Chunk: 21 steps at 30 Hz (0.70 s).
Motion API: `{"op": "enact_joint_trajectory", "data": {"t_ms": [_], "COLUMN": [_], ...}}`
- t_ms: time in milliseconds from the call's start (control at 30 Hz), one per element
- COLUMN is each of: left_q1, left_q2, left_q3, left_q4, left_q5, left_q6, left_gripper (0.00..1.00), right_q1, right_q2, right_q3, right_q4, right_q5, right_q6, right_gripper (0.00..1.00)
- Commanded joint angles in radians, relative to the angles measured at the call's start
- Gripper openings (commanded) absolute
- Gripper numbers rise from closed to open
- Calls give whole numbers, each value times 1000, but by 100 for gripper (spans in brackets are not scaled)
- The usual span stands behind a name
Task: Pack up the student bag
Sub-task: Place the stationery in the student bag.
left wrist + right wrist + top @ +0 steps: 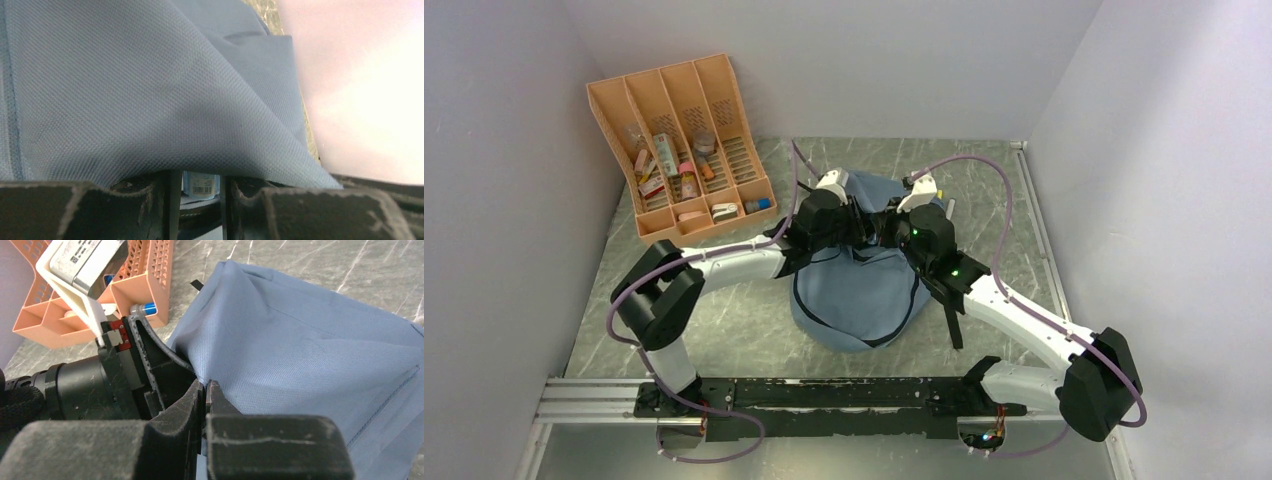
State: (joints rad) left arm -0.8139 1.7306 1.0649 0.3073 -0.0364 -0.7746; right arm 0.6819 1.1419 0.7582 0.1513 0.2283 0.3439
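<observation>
The student bag (pixel 864 290) is a soft grey-blue backpack lying mid-table, and its cloth fills the left wrist view (pixel 125 90) and the right wrist view (pixel 300 340). Both grippers meet at its far top edge. My left gripper (pixel 854 222) (pixel 197 175) reaches under a raised fold of the fabric, shut on a small light-blue container with a barcode label (pixel 201 184). My right gripper (pixel 886 225) (pixel 206 385) is shut, pinching the edge of the bag's fabric and holding it up. The bag's inside is hidden.
An orange slotted organizer (pixel 679 150) (pixel 145 285) with several small items stands at the back left against the wall. Walls close in the left, back and right sides. The bag's black strap (pixel 952 318) trails under the right arm.
</observation>
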Motion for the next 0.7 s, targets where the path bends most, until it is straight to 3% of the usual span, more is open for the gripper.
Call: {"op": "enact_joint_trajectory", "data": {"t_ms": [0,400,533,667], "left_q1": [-1,-9,-8,-9], "left_q2": [38,75,41,-14], "left_q3": [87,104,81,38], "left_q4": [28,32,-7,-40], "left_q5": [-111,-13,-10,-20], "left_q6": [-23,-10,7,20], "left_gripper": [17,47,52,52], "right_q1": [7,7,6,7], "right_q2": [-44,-29,-23,-15], "right_q3": [15,13,14,15], "right_q4": [110,108,110,110], "right_q5": [-30,-28,-24,-16], "right_q6": [39,38,38,30], "right_gripper": [0,0,0,0]}}
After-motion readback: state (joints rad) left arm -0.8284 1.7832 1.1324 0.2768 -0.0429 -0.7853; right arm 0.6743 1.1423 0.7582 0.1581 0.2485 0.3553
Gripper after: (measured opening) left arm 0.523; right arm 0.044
